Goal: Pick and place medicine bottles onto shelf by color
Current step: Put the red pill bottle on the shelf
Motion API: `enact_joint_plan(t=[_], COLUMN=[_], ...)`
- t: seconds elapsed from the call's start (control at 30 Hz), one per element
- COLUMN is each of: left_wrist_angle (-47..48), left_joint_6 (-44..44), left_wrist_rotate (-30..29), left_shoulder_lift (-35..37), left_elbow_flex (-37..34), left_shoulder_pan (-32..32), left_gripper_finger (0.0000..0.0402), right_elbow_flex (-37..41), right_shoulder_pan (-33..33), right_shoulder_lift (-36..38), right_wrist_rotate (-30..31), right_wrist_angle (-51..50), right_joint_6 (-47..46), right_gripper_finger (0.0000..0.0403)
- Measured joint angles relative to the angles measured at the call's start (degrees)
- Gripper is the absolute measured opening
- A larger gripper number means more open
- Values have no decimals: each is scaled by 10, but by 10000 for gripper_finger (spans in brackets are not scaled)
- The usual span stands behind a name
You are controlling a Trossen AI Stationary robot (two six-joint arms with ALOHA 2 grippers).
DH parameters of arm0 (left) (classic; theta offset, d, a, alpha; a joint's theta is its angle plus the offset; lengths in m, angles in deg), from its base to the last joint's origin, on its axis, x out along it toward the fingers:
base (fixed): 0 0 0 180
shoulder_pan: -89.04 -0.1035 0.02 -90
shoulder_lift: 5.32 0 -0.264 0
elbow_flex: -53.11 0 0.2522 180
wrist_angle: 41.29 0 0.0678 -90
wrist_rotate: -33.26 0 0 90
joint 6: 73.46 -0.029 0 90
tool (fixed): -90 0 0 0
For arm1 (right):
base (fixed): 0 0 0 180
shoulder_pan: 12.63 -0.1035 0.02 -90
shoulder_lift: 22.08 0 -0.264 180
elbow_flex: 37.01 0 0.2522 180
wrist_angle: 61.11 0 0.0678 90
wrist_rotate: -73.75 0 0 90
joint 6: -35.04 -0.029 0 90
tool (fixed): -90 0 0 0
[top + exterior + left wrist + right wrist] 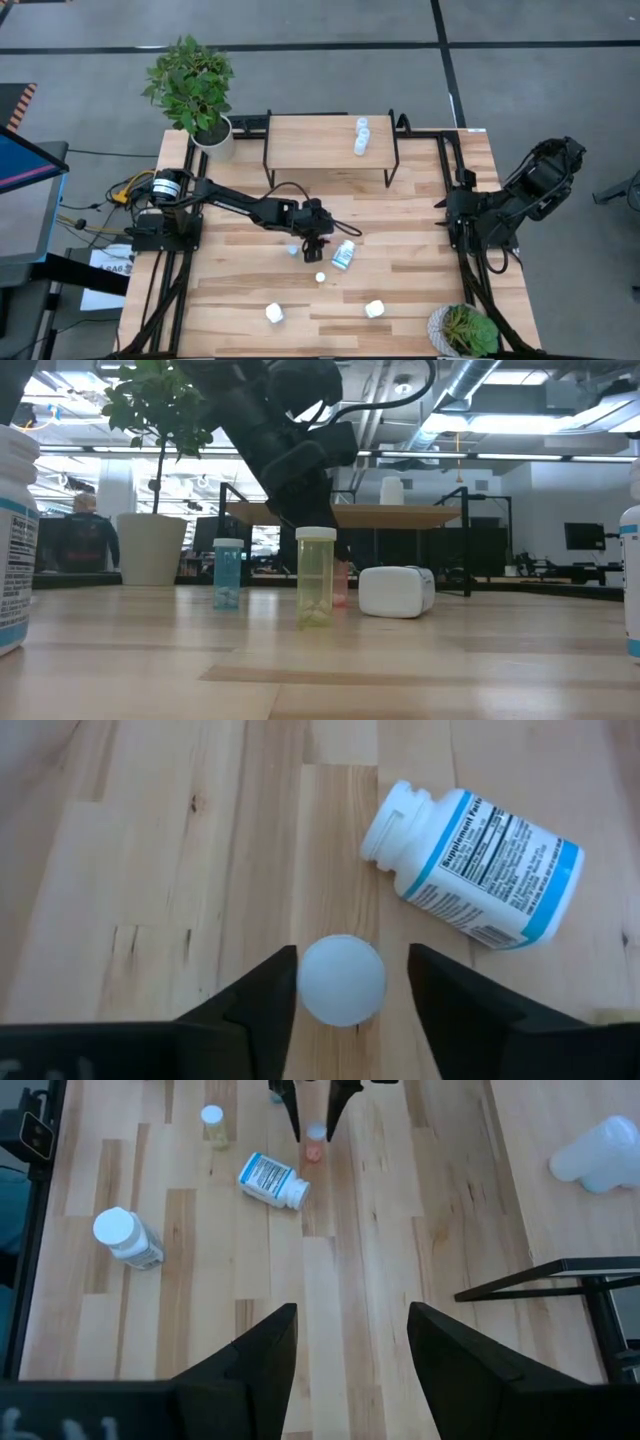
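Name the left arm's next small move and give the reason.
Probably lower a little and close: the left hand is open with its fingers on either side of the small bottle's white cap, not yet gripping. The lying blue-label bottle sits clear beside it. The right hand waits apart.

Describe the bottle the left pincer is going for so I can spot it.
Find the left pincer mid-table, in front of the shelf. Between its open fingers stands a small pinkish bottle with a white cap. The larger blue-labelled bottle beside it lies on its side.
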Motion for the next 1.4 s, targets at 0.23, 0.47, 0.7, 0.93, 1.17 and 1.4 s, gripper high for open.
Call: enact_joint_plan(t=[0.23,0.47,0.7,0.93,1.17,1.4], left_wrist_angle=[-3,59,230,395,407,408], left_joint_6=[-6,25,-5,-75,-101,-102], left_wrist_rotate=[-3,-4,-4,1,43,70], left_shoulder_lift=[0,2,2,2,3,-17], left_elbow_flex=[0,55,182,370,459,459], left_shoulder_pan=[-1,-13,-40,-111,-236,-336], left_gripper_finger=[113,82,94,89,91,91], right_elbow_flex=[0,0,0,0,0,0], right_shoulder_pan=[0,0,0,0,0,0], right_shoulder_lift=[0,0,0,0,0,0], right_wrist_rotate=[0,0,0,0,-1,-11], right_wrist_angle=[0,0,0,0,0,0], right_joint_6=[0,0,0,0,0,2], right_gripper_finger=[214,214,214,214,214,214])
